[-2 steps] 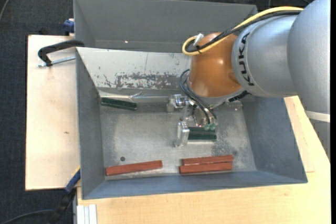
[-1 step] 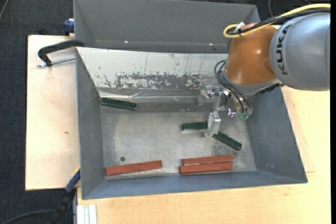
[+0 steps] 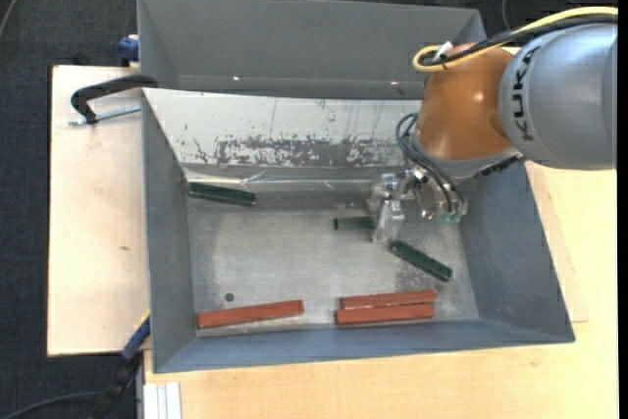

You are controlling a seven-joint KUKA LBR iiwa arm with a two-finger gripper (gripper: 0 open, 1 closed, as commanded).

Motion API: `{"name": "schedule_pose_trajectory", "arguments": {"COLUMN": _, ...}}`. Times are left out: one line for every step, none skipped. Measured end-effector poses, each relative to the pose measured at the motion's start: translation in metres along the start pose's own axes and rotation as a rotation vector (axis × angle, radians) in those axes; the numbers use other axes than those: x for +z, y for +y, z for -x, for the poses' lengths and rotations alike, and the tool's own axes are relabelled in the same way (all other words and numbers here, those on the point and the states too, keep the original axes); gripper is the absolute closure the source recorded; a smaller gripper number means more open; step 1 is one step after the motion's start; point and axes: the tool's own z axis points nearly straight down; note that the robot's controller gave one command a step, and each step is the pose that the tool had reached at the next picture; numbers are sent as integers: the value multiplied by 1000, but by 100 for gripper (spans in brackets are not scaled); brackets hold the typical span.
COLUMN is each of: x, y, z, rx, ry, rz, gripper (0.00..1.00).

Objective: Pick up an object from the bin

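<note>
**Gripper low beside short green bar, right of bin centre**

The arm is reaching in from the right of the frame, with its orange cover sitting over the upper right part of the bin. Black letters "KUKA" are showing on the grey link next to the cover. The gripper is hanging low near the bin floor, a little right of centre. Whether it is released or clenched cannot be told.

A short dark green bar is lying flat just left of the gripper, its right end running up to the gripper's tip. Touching or not, cannot tell. A longer dark green bar is lying tilted just below and right of the gripper.

A third dark green bar is lying at the foot of the back wall on the left, well apart from the gripper. A red-brown bar on the left and a side-by-side pair of them on the right are lying along the front wall, with a gap between them. A dark speck is sitting on the floor just above the left one.
</note>
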Motion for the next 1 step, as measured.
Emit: {"name": "schedule_pose_trajectory", "arguments": {"x": -145, "y": -2, "z": -28, "rx": -31, "ry": -8, "rz": -2, "gripper": 100}}
